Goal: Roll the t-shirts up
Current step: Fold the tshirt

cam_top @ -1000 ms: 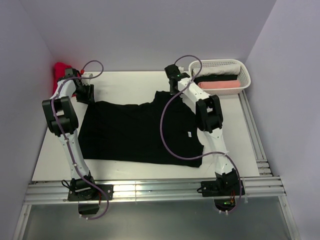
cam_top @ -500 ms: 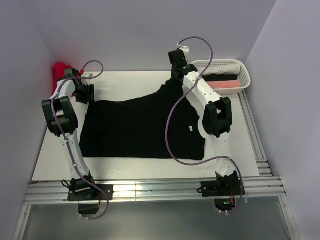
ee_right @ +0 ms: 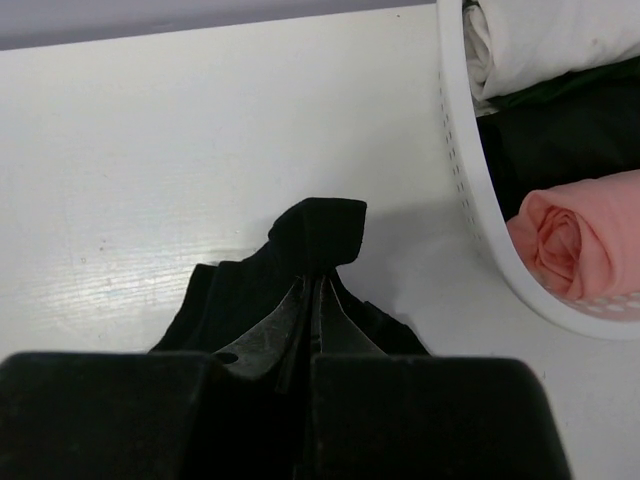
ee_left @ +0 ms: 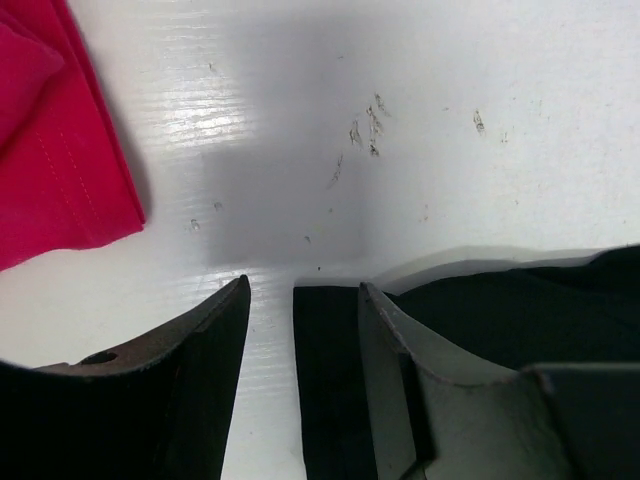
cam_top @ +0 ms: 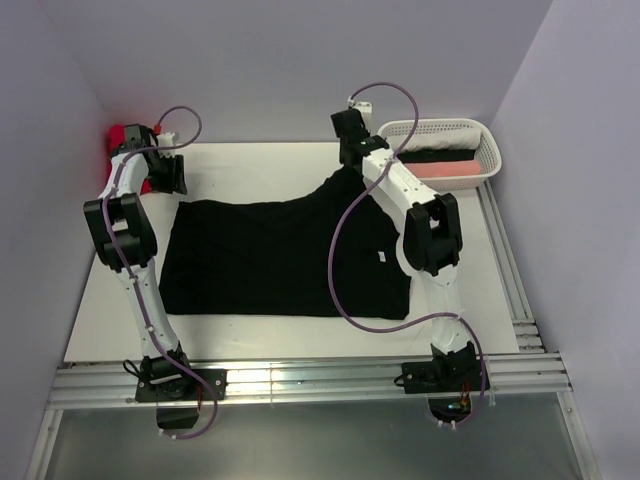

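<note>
1. Black t-shirt (cam_top: 270, 255): spread flat on the white table (cam_top: 260, 165), with a small white tag (cam_top: 379, 268) on its right half and the far right corner drawn up into a peak.
2. Right gripper (ee_right: 315, 285): at the t-shirt's far right corner. Fingers pressed together, pinching the raised fold of black cloth.
3. Left gripper (ee_left: 305, 292): at the t-shirt's far left corner. Fingers spread, with a strip of the black edge showing between them. Contact with the cloth not discernible.
4. Red cloth (ee_left: 50, 150): bunched beyond the t-shirt's far left corner, apart from it.
5. White basket (cam_top: 490, 150): just beyond the t-shirt's far right corner. Contents: pink roll (ee_right: 570, 240), white roll (ee_right: 560, 40), dark cloth (ee_right: 570, 140) between them.
</note>
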Tool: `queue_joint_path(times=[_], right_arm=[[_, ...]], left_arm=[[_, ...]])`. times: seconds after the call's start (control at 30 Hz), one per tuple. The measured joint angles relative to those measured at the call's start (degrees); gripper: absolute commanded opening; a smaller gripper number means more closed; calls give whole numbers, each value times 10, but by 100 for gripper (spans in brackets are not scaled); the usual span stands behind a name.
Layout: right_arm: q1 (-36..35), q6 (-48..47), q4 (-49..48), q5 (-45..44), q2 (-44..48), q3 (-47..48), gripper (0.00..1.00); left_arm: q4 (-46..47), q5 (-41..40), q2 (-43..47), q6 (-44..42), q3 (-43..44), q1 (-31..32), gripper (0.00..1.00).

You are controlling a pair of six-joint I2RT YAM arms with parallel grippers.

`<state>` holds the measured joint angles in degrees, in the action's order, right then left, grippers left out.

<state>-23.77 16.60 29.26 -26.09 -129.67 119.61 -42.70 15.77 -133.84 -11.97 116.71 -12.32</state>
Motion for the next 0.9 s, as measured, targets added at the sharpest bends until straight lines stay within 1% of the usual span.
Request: queue_joint_path(times=[0.37, 0.6, 0.8, 0.83, 0.9], right_arm=[[-3, 1, -1, 0, 0, -2, 0], [-3, 2, -1, 0, 0, -2, 0], [-3, 2, -1, 0, 0, -2, 0], [-3, 2, -1, 0, 0, -2, 0], [-3, 2, -1, 0, 0, -2, 0]], left_arm=[[-43, -6, -1, 14, 2, 0, 53], [-65, -4, -16, 27, 7, 0, 50], [-66, -2, -26, 34, 7, 1, 41], [-65, -2, -27, 36, 7, 2, 36], [-65, -1, -27, 42, 7, 2, 31]])
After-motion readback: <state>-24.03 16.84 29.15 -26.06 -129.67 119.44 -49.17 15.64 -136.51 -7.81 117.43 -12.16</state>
